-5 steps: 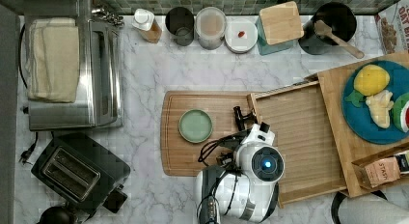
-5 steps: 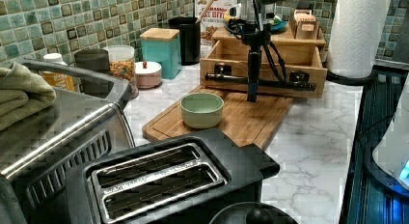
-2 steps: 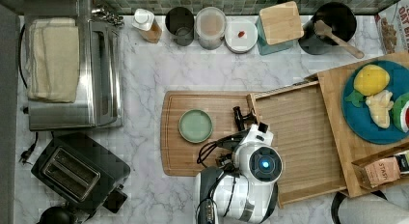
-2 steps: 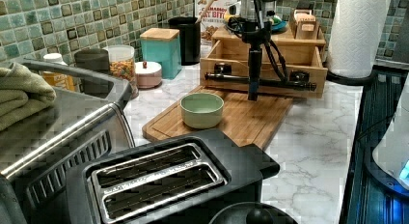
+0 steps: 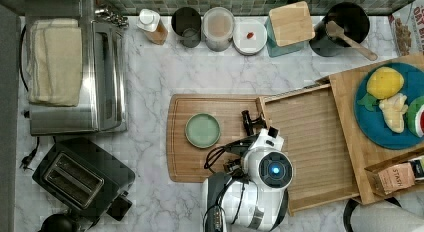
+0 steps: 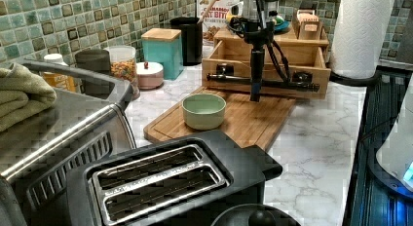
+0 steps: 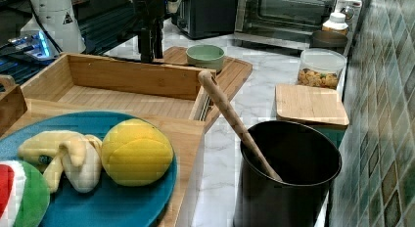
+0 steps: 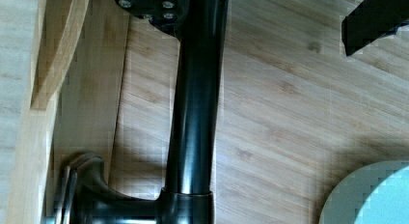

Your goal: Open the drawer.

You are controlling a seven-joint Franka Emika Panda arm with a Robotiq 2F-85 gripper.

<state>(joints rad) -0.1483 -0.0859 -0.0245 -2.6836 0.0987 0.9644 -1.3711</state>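
Already the drawer [image 5: 310, 142] stands pulled well out of its wooden box, its plank floor bare in the top view and its front reaching over the edge of the cutting board [image 5: 210, 137], so the pulling step looks close to done. The gripper [image 6: 256, 87] hangs straight down at the handle [image 6: 229, 78], the long black bar across the drawer's front. In the wrist view one finger [image 8: 369, 21] sits clear of the bar [image 8: 195, 118] on the board side and the other lies along the bar's far side, with a gap between finger and bar, so the fingers look parted and not clamped on anything. In the left view the fingers reach down to the bar about midway along it. A green bowl [image 5: 202, 130] rests on the board just beside the gripper, on the top view's left. Judging from this, what remains is to lift straight up, clear of the handle, and avoid swinging toward the bowl
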